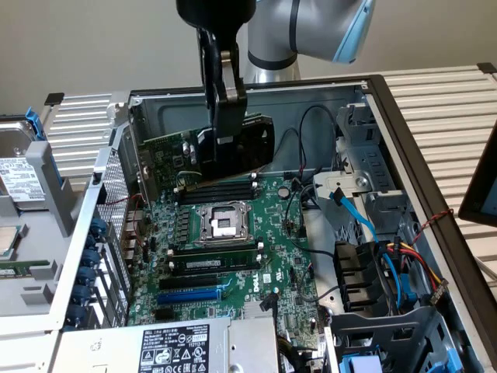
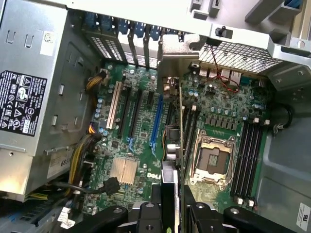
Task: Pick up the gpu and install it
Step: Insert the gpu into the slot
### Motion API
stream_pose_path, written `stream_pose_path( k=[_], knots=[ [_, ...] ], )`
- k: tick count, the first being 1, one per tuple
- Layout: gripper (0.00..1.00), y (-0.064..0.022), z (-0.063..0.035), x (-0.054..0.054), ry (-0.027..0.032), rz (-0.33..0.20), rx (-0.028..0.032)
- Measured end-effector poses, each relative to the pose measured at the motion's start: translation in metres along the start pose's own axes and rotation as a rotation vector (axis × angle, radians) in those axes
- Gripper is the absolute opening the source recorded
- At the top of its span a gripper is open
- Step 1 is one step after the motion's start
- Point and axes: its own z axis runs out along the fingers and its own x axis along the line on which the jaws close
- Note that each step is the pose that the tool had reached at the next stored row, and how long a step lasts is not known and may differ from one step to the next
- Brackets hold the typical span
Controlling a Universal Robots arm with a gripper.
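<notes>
Above the motherboard (image 1: 273, 233), inside the open case, I have the gripper (image 1: 224, 116) closed partway on the gpu (image 1: 250, 144), upright and clear of the board. I judge this the carry step; seating it calls for squaring its lower edge over the blue slot (image 2: 156, 121).

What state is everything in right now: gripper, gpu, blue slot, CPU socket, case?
gripper: shut on the gpu.
gpu: held on edge over the motherboard, not seated in any slot.
blue slot: empty.
CPU socket: bare, no cooler on it.
case: open, side off.
</notes>
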Motion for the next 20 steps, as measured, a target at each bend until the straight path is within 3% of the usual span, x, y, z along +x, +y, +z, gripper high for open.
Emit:
stream_pose_path(
  k=[2,5,7,20],
  knots=[
    [0.27,0.0001,0.0,0.0,0.0003,0.0,-0.0002],
    [0.27,-0.0002,0.0026,-0.002,0.0092,0.001,-0.0016],
    [0.27,-0.0002,0.0061,-0.003,0.0108,0.003,-0.0018],
    [0.27,0.0057,0.0294,-0.006,0.01,0.096,-0.0008]
  ],
)
